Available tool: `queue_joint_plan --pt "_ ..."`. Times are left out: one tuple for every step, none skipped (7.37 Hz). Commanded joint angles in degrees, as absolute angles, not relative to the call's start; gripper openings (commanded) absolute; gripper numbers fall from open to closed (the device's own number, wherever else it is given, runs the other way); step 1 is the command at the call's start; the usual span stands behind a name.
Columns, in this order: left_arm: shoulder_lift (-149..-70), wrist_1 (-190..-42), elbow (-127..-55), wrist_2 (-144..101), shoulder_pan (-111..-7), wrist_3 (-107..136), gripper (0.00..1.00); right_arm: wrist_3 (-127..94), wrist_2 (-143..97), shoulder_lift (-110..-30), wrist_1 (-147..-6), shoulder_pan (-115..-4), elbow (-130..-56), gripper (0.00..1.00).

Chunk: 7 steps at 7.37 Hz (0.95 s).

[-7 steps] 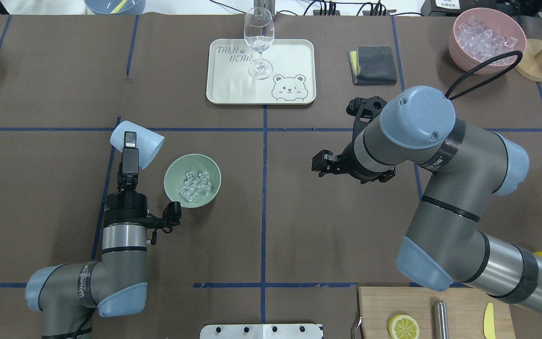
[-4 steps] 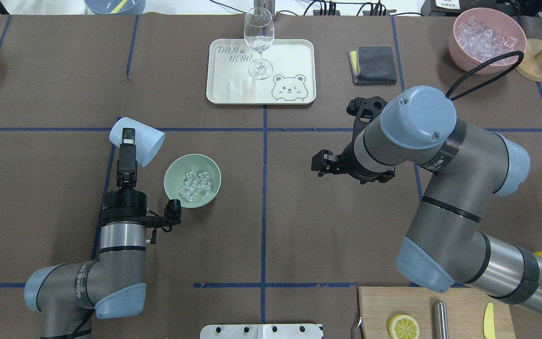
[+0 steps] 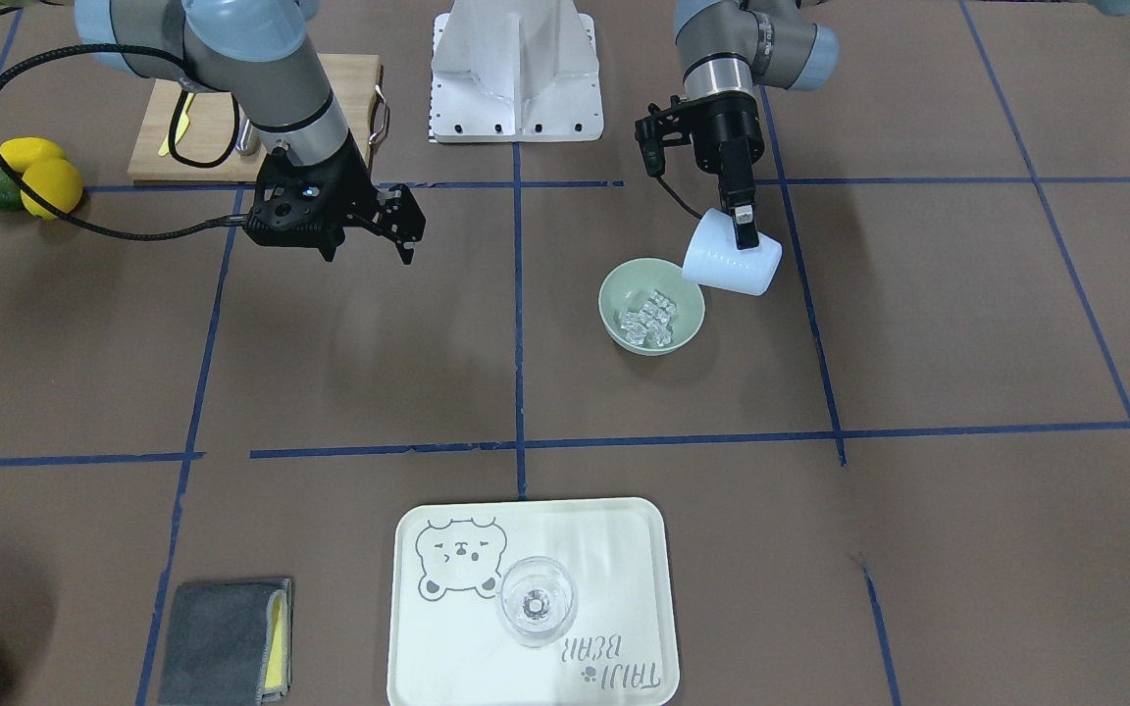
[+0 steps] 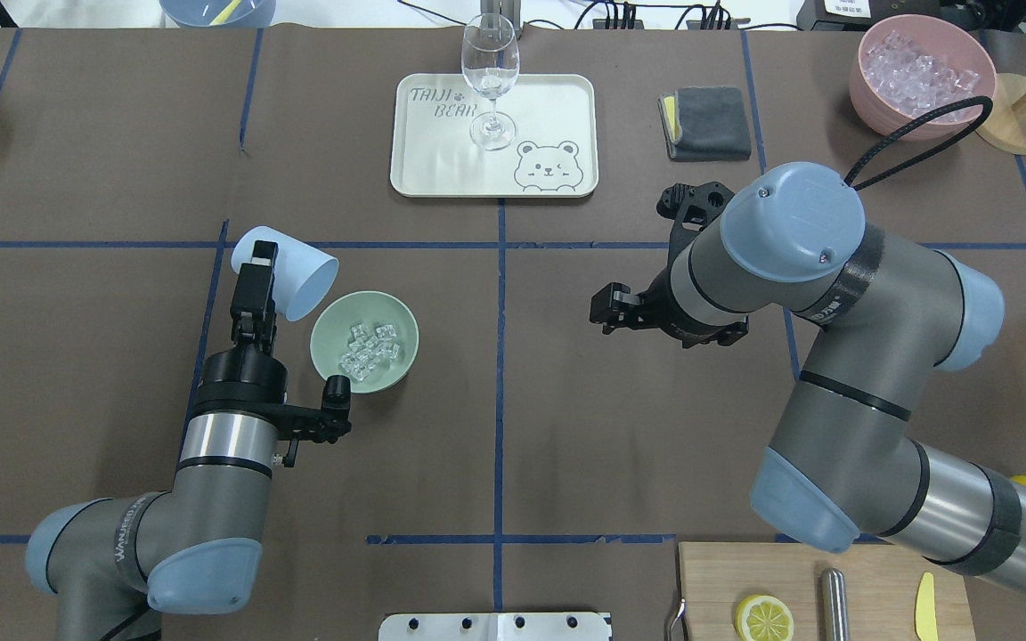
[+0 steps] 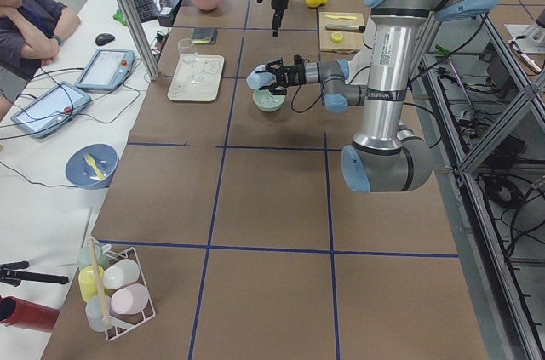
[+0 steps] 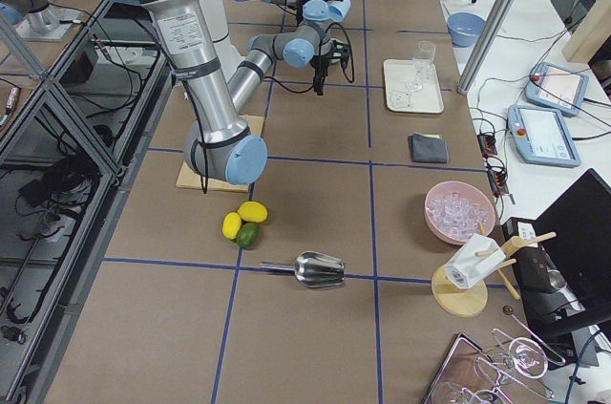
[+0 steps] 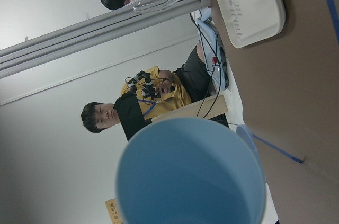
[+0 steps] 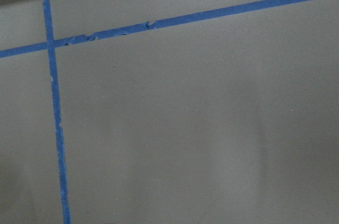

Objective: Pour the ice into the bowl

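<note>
Ice (image 4: pixel 369 349) heaped in bowl (image 4: pixel 370 307). Blue cup (image 4: pixel 304 278) tilted just beside rim, clamped in left gripper (image 4: pixel 259 258), looking empty inside. Right gripper (image 4: pixel 600 312) well apart, jaws parted, holding nothing. Check for stuck cubes; level cup slowly, clear of rim.

Tilted blue cup (image 4: pixel 305 274) beside bowl (image 4: pixel 409 344) rim

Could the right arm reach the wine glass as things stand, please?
Probably yes: the right gripper hangs empty over bare table, and nothing stands between it and the wine glass on the tray.
</note>
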<state>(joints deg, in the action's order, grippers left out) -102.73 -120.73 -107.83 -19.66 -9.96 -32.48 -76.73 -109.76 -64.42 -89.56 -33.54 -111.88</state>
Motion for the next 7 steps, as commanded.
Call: queue_joint_plan --pt "-102.2 -120.8 -112.1 -31.4 -10.5 -26.1 0.00 -76.7 -109.7 -64.4 -89.6 -33.5 -111.9 1.00" --pt "-99.9 -120.8 -114.1 -36.6 -11.3 -18.3 0.00 -76.7 -109.7 -64.4 -89.6 -33.5 -111.8 1.00" --pt "-97.8 -120.8 -115.7 -37.2 -11.7 -10.5 0.00 -76.8 -109.6 -64.4 -89.6 -33.5 -111.8 1.00" --pt "-97.0 -120.8 -116.4 -38.2 -11.9 -2.5 0.00 -76.7 -109.6 -64.4 -89.6 -33.5 -111.7 1.00" --pt "-95.8 -120.9 -117.0 -41.4 -12.6 5.1 0.00 -76.7 -109.5 -64.4 -89.6 -33.5 -111.7 1.00" --pt "-93.5 -121.3 -117.9 -42.5 -13.1 11.0 0.00 -76.7 -109.5 -64.4 -89.6 -33.5 -111.7 1.00" --pt "-90.3 -124.3 -118.3 -43.0 -13.8 12.2 0.00 -76.7 -109.5 -64.4 -89.6 -33.4 -111.7 1.00"
